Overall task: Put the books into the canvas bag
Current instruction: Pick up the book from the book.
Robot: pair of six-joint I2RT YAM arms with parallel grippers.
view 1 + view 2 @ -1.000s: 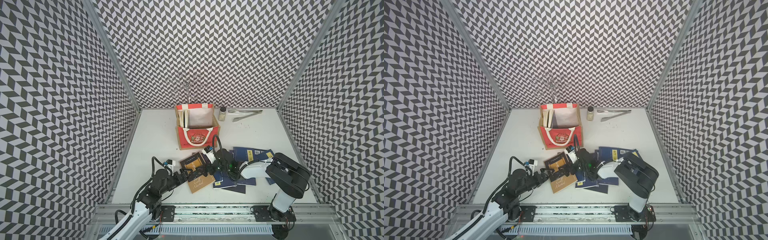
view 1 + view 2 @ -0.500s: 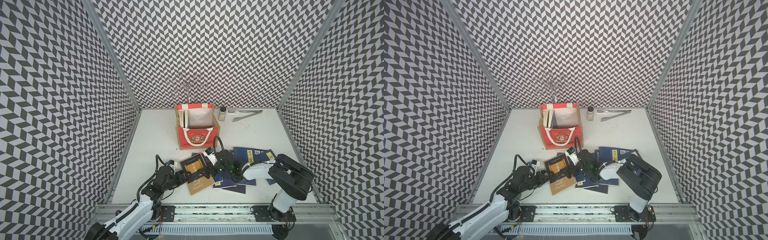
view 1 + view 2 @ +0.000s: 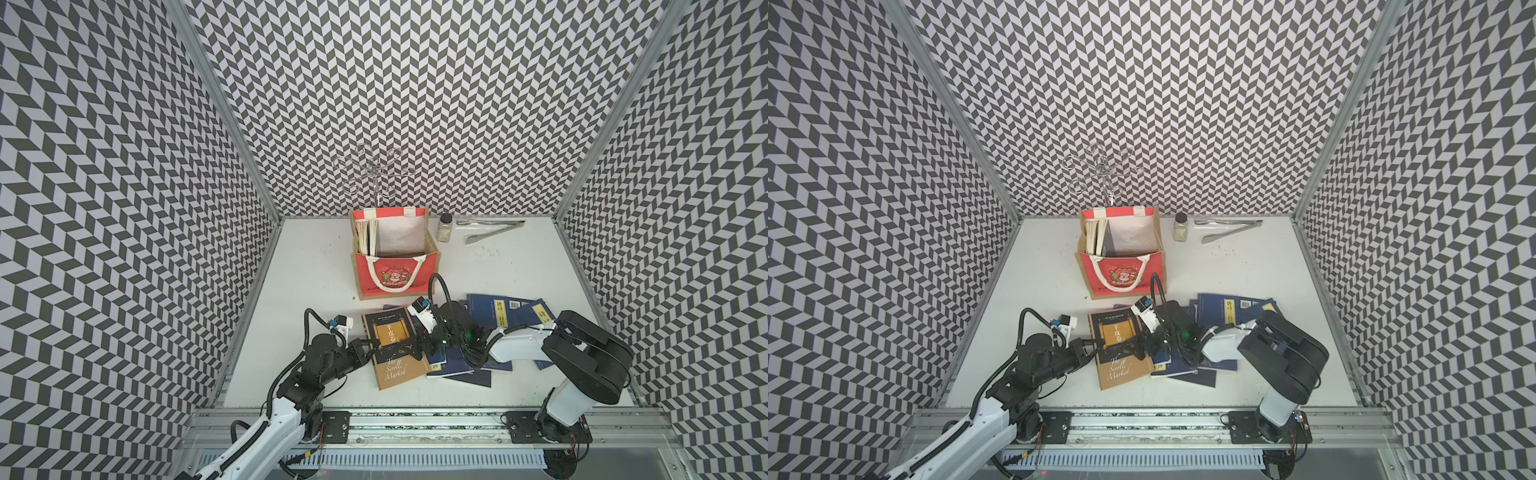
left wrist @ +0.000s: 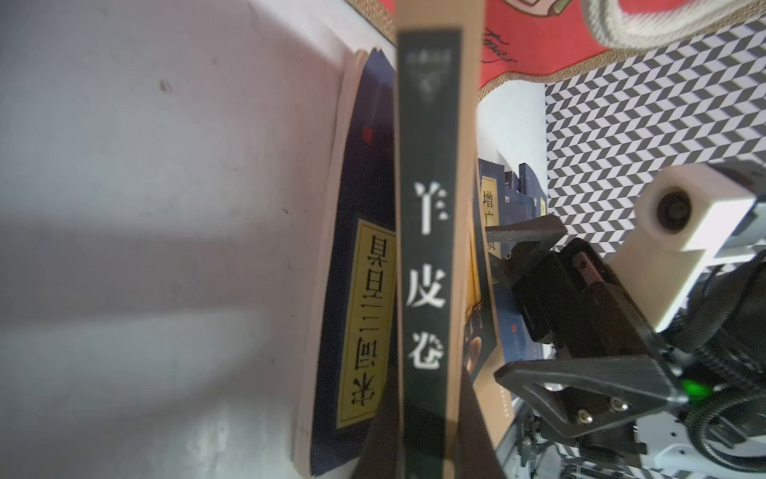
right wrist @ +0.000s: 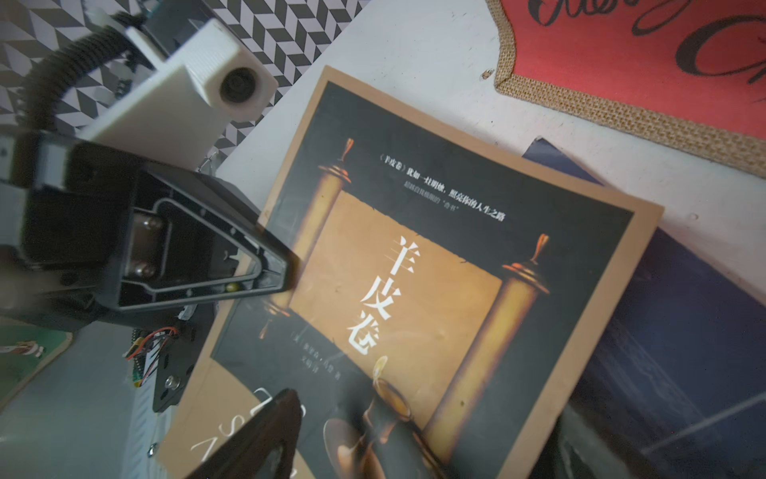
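Observation:
The black-and-gold book "The Scroll Marked" (image 3: 392,351) (image 3: 1119,351) lies in front of the canvas bag (image 3: 395,276) (image 3: 1121,276), partly on a navy book (image 4: 364,311). My left gripper (image 3: 368,347) (image 4: 427,448) is shut on this book's spine (image 4: 427,249), one finger on each cover. My right gripper (image 3: 409,347) (image 4: 497,302) stands open over the book's cover (image 5: 414,269), holding nothing; both fingers show in its wrist view. Several navy books (image 3: 498,318) (image 3: 1225,311) lie spread to the right. The bag stands upright and open, with a few books (image 3: 368,237) against its left side.
A small glass jar (image 3: 444,227) and metal tongs (image 3: 490,232) lie at the back right of the bag. A wire stand (image 3: 376,174) rises behind the bag. Patterned walls close in the left, right and back. The right arm's elbow (image 3: 582,361) stands high at the right edge of the navy books.
My left gripper has shut on the book's spine. The right gripper has stayed open over the same book.

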